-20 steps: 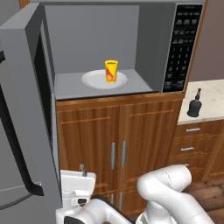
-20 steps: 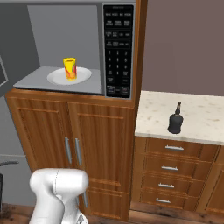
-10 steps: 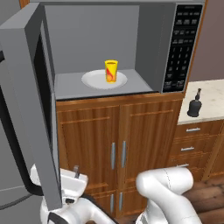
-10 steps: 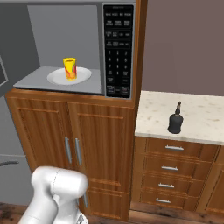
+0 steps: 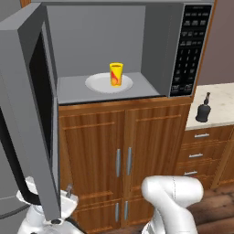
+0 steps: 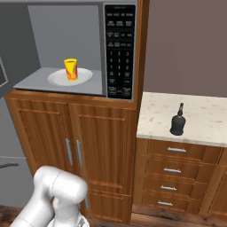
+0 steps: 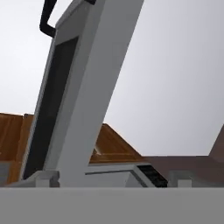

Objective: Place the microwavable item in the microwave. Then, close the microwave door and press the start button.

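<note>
1. The tool (image 5: 68, 192) sits low at the bottom of the left base view, just beside the lower edge of the open door (image 5: 32, 114). Whether its fingers are spread or pressed together cannot be told.
2. In the hand view the door rises close ahead as a tilted grey slab with its dark window and, at the top, part of its dark curved handle (image 7: 46, 19).
3. The door stands swung wide open to the left of the microwave (image 5: 98, 34).
4. Inside, the yellow cup (image 5: 116, 74) stands upright on the white round plate (image 5: 98, 84), its red mark on the side.
5. The black keypad panel (image 6: 119, 48) runs down the microwave's right side.
6. Below are brown wooden cabinet doors (image 6: 104, 150) with metal handles.
7. To the right, a black bottle (image 6: 178, 120) stands upright on the pale speckled worktop (image 6: 204, 119), above a stack of drawers (image 6: 177, 173).
</note>
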